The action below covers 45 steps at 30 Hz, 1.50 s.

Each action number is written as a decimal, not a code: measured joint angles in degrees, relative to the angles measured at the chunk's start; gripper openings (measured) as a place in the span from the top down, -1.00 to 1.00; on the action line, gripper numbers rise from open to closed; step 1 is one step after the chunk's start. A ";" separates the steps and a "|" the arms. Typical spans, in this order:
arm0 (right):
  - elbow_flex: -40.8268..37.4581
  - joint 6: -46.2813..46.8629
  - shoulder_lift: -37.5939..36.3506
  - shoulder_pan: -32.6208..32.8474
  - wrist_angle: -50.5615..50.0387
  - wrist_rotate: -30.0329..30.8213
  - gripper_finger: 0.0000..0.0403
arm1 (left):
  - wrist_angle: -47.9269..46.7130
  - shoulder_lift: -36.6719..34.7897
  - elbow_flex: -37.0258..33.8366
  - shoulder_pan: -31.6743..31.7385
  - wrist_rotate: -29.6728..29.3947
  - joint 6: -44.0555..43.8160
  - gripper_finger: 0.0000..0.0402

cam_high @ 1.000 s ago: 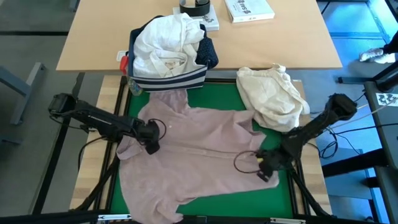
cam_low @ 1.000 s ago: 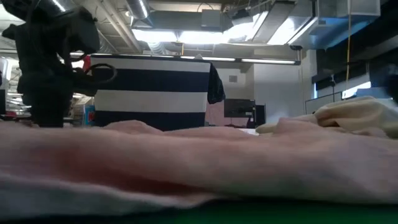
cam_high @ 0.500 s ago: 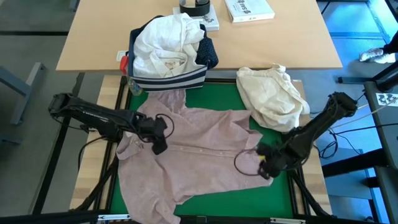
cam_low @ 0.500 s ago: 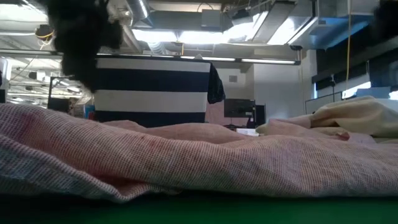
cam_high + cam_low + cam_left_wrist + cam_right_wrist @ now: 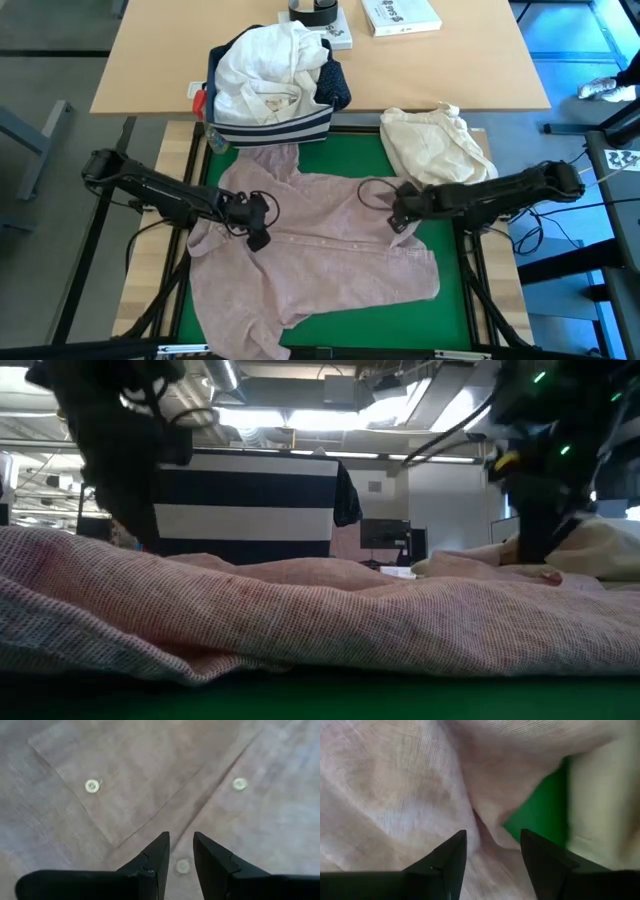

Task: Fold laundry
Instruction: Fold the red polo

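Observation:
The pale pink top [image 5: 310,255] lies spread, buttons up, on the green mat [image 5: 355,150]; it fills the front of the low view [image 5: 300,620]. My left gripper [image 5: 256,222] hovers over the top's left chest, beside the pocket [image 5: 115,780]. Its fingers are slightly open, with a button [image 5: 183,866] showing between the tips [image 5: 181,851]. My right gripper [image 5: 398,208] is open over the top's right edge, where pink cloth meets green mat [image 5: 535,815]. Neither gripper holds anything [image 5: 492,847].
A navy bin with white stripes [image 5: 270,125] holding white clothes [image 5: 265,70] stands at the mat's far edge, also seen in the low view [image 5: 245,500]. A cream-beige cloth bundle [image 5: 435,155] lies at the far right. A book [image 5: 400,14] sits on the wooden table.
My right gripper has swung from the top's near right hem toward the far edge and the left, turning as it went, and now stands at the top's right side by the cream bundle. My left gripper has risen a little and shifted slightly right. Both stayed open.

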 joint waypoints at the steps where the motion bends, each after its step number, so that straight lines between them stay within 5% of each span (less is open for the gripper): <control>1: -1.10 -1.03 0.00 -1.94 1.96 -1.99 0.08 | 0.63 -0.07 -1.16 0.02 0.02 -0.20 0.58; 6: -4.16 -3.65 0.00 -7.86 7.45 -5.58 0.20 | 4.16 -0.11 -6.36 0.00 0.04 -0.71 0.58; 13: -4.54 -6.32 -0.13 -8.65 4.81 -6.55 0.93 | 9.85 -0.31 -13.03 0.00 -0.16 -3.16 0.58; 21: 2.15 0.71 -4.38 -5.08 -19.97 -1.35 0.98 | 9.18 -0.55 -14.88 -0.02 0.30 -5.04 0.58; 27: 3.77 9.14 -8.35 -1.91 -27.98 0.41 0.99 | 9.20 -0.52 -14.91 -0.05 -0.50 -6.18 0.58; 37: 3.87 10.49 -9.19 -4.74 -25.00 6.16 0.62 | 7.66 -0.65 -9.00 0.56 -1.72 2.22 0.58; 45: 13.48 0.46 -11.49 -4.02 -24.21 -6.07 0.13 | 8.63 -0.95 3.61 2.58 1.63 11.00 0.49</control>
